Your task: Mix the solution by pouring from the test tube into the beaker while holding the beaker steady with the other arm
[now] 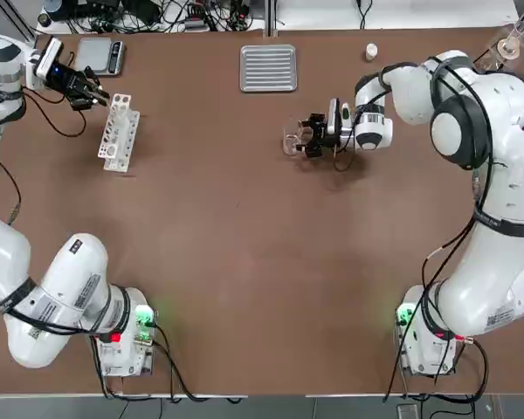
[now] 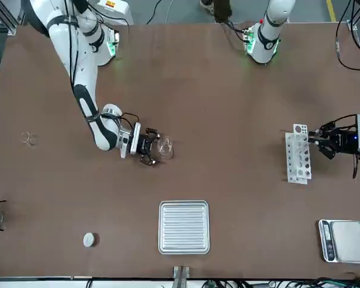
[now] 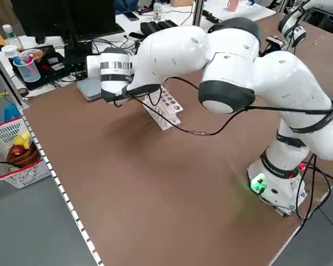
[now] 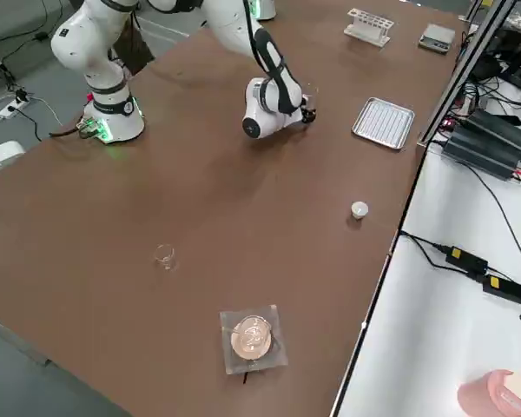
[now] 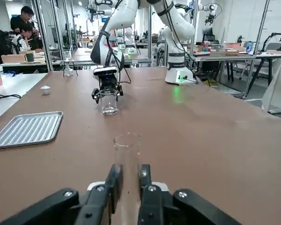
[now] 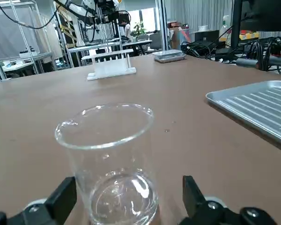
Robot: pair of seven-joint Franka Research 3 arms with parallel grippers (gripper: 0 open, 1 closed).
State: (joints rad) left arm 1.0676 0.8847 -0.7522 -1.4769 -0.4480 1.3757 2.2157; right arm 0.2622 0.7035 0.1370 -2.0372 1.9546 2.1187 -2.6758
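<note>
The beaker, a small clear straight-walled glass, stands upright on the brown table. My right gripper lies low around it, open, one finger on each side with a gap to the glass. From above, the beaker is at the tip of the right gripper, at the centre-right of the table. My left gripper is shut on a clear test tube. That gripper is at the far left, beside a white tube rack.
A ribbed metal tray lies at the far edge, with a white cap to its right. A small scale sits beyond the rack. A tiny glass piece lies midway along the right side, and a flask on a stand occupies the far right corner.
</note>
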